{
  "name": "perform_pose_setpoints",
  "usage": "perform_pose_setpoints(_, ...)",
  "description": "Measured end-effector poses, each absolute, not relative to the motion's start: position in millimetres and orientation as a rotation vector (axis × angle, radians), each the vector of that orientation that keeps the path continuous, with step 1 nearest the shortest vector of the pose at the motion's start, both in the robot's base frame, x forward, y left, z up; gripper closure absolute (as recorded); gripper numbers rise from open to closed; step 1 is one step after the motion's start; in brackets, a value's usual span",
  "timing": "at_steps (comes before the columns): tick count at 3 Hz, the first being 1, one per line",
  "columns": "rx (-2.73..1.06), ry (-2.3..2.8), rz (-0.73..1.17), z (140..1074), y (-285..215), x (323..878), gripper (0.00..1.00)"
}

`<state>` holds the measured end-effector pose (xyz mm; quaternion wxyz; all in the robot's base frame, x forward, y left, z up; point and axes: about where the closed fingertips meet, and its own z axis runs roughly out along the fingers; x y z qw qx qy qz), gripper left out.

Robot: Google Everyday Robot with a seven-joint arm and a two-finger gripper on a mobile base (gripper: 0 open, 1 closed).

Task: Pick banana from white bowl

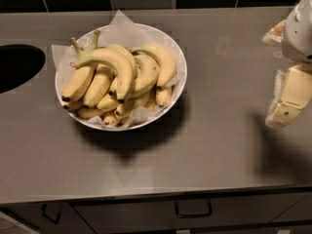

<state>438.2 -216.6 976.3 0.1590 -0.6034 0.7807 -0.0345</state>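
The white bowl (171,41) sits on the grey counter left of the middle, lined with crinkled white paper and holding several yellow bananas. The banana (111,57) lies on top of the pile. It is long and strongly arched, with its greenish stem end pointing left and its dark tip toward the front. My gripper (273,79) is at the right edge of the camera view, well to the right of the bowl and above the counter. It is open and empty, with one cream finger (288,97) pointing down-left and the other partly cut off at the top right.
A dark round sink opening (17,65) lies at the left edge of the counter. A dark tiled wall runs along the back. The counter's front edge has drawers with handles (193,209) below it. The gripper casts a shadow on the counter at right.
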Motion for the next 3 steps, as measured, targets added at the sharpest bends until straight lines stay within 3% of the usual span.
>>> perform_pose_setpoints(1, -1.726, 2.228, -0.102, 977.3, -215.7, 438.5, 0.0)
perform_pose_setpoints(3, -2.033, 1.978, -0.068, 983.4, -110.5, 463.7, 0.0)
